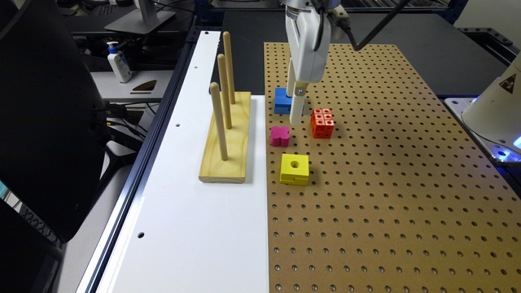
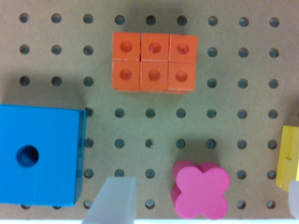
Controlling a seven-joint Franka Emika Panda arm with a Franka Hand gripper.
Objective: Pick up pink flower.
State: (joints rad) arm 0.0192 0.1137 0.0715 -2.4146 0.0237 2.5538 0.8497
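On the brown pegboard (image 1: 386,183) lies the pink flower (image 1: 280,136), a small magenta block with four round lobes and a flat top. It rests near the pegboard's edge on the exterior view's left, between a blue block (image 1: 282,100) farther from the camera and a yellow block (image 1: 294,169) closer to it, and it touches neither of them. An orange-red cube (image 1: 322,123) with holes stands beside the flower, toward the exterior view's right.

The gripper (image 1: 296,118) hangs from the white arm above the board, with its tips low between the blue block and the orange-red cube. It is near the flower but apart from it. In the wrist view two pale fingers (image 2: 113,201) appear at the picture's edge with a wide gap between them, so the claw stands wide and holds nothing. The pink flower (image 2: 201,190) lies in that gap, and the blue block (image 2: 41,155), the orange-red cube (image 2: 154,62) and a part of the yellow block (image 2: 288,157) are around it.

A wooden base with three upright pegs (image 1: 225,136) stands on the white board (image 1: 183,228) just beside the pegboard.
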